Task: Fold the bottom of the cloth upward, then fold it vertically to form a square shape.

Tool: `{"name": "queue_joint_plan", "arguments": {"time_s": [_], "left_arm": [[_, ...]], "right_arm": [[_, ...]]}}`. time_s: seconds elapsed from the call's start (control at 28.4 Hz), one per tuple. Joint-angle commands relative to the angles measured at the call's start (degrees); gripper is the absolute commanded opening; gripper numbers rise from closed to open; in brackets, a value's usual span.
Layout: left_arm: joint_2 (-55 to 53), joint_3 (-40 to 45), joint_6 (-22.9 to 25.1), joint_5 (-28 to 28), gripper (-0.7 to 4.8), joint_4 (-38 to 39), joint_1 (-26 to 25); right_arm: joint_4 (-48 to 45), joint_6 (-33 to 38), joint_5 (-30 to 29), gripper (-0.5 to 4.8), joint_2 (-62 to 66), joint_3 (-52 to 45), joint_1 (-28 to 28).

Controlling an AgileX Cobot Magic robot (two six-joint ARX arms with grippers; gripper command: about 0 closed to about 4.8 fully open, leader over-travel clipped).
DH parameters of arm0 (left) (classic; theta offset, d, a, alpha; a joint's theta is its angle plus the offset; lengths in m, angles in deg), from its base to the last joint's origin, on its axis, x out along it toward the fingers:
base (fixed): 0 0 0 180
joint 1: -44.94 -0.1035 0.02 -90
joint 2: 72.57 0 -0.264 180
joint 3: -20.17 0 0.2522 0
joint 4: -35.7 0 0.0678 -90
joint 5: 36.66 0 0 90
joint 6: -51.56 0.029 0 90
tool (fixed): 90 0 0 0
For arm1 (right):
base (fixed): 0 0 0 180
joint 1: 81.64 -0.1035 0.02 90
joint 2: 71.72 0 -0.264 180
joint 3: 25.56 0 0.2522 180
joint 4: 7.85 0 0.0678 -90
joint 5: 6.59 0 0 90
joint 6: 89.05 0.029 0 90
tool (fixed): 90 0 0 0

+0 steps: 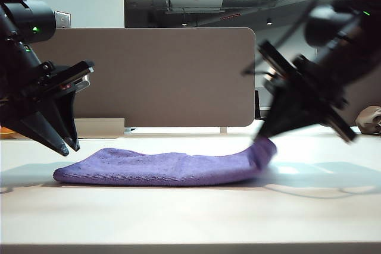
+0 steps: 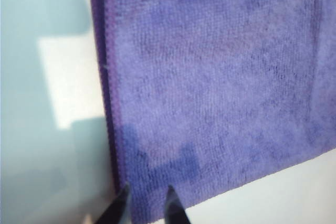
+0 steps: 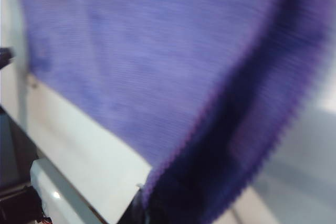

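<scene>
Both my arms are showing matte black housings, angular and blocky. Left gripper (image 1: 64,145) is tapering into two dark pointed fingers (image 2: 119,208), with a small red mark on its body and a green LED glowing on the round joint above. Right gripper (image 1: 266,134) is looking blurred, with thin black cables trailing behind.

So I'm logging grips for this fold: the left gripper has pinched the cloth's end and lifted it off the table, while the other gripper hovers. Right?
Wrong arm. The exterior view shows the right gripper shut on the cloth, lifting its end off the table; the left gripper hovers above the other end, holding nothing.
</scene>
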Motion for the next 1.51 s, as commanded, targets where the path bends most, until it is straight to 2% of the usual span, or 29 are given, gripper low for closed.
{"name": "queue_joint_plan", "arguments": {"time_s": [0.04,0.14,0.25,0.46,0.7,1.51], "left_arm": [[0.63,-0.11,-0.17,0.96,0.83,-1.14,-0.07],[1.73,-0.11,-0.15,0.9,0.73,-1.77,-0.07],[4.2,-0.11,-0.74,0.87,-0.06,-2.82,-0.09],[9.42,-0.11,-1.44,0.87,-0.06,-3.17,-2.16],[14.6,-0.11,-1.88,1.38,-0.06,-2.56,-6.38],[21.27,-0.11,-3.37,1.25,-0.06,-0.66,-7.21]], "right_arm": [[-0.22,-0.09,3.23,-0.05,-0.2,3.56,-3.45],[-0.28,0.22,4.66,-0.05,-0.17,6.25,-5.81],[-0.46,2.23,5.22,-0.05,1.03,8.96,-7.5],[-0.28,4.24,2.4,-0.05,5.66,12.83,-9.73],[-2.01,4.96,2.91,-0.05,10.78,18.67,-15.47],[-3.85,10.67,-0.17,-0.05,24.48,35.08,-24.28]]}}
